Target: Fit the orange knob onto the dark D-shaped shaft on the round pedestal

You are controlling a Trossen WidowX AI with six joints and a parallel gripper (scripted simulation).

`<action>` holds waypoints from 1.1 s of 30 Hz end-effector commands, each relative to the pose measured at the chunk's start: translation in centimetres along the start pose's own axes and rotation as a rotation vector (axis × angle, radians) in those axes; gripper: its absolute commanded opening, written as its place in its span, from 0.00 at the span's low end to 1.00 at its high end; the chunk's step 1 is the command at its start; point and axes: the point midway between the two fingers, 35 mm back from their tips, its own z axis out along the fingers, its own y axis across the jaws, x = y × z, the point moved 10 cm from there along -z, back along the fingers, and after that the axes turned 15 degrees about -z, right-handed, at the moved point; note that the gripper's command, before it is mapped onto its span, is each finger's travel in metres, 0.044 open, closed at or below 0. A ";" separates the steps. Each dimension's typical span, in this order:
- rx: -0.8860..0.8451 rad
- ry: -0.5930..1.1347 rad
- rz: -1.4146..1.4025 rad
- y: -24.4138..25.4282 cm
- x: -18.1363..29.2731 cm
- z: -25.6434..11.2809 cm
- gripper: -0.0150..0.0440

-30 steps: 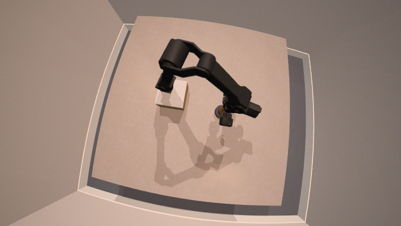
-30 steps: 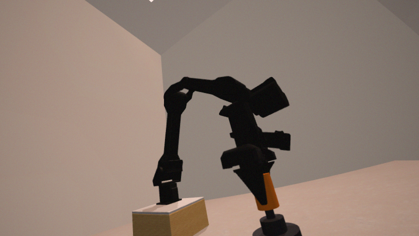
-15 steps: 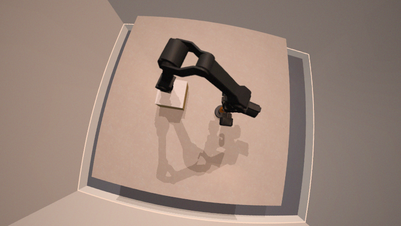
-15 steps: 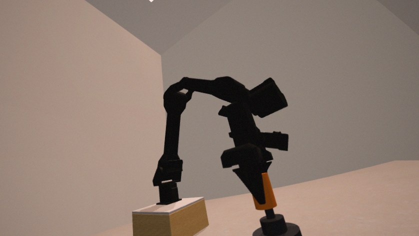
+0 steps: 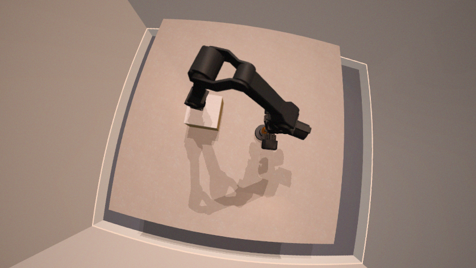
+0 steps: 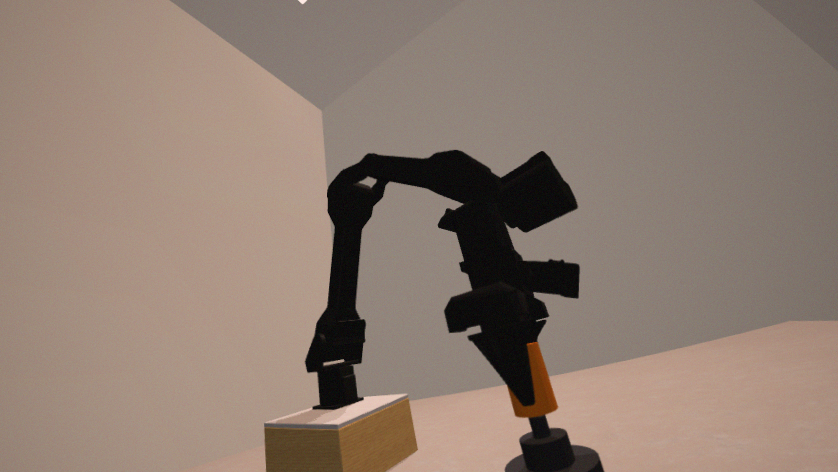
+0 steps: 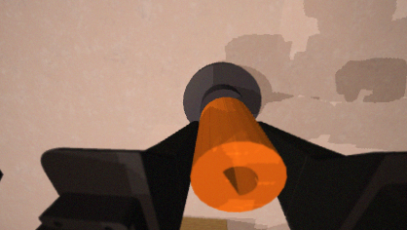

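Observation:
The orange knob [image 6: 544, 386] [image 7: 226, 127] is a tapered cylinder, held a little tilted above the pedestal. My gripper [image 6: 530, 395] is shut on it, with a finger on each side in the wrist view. The dark shaft [image 6: 539, 426] stands on the round pedestal [image 6: 548, 449] [image 7: 197, 90]; its lower part shows below the knob's bottom edge. Whether its tip is inside the knob's hole or behind the knob, I cannot tell. The knob's top, with a D-shaped recess, faces the wrist camera. In the top view the arm covers most of the knob [image 5: 263, 130]. The shaft's flat side is hidden.
The arm's base stands on a wooden block with a white top [image 5: 213, 113] [image 6: 375, 439], left of the pedestal. The light square table top [image 5: 159, 166] has the arm's shadows on it. A pale raised rim [image 5: 367, 166] surrounds it.

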 end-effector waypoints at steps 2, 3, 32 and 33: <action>0.004 -0.003 -0.006 -0.1 -0.2 0.1 0.25; 0.004 -0.003 -0.006 -0.1 -0.2 0.2 0.25; 0.004 -0.002 -0.058 0.2 0.3 0.3 0.25; 0.004 -0.002 -0.058 0.2 0.3 0.2 0.25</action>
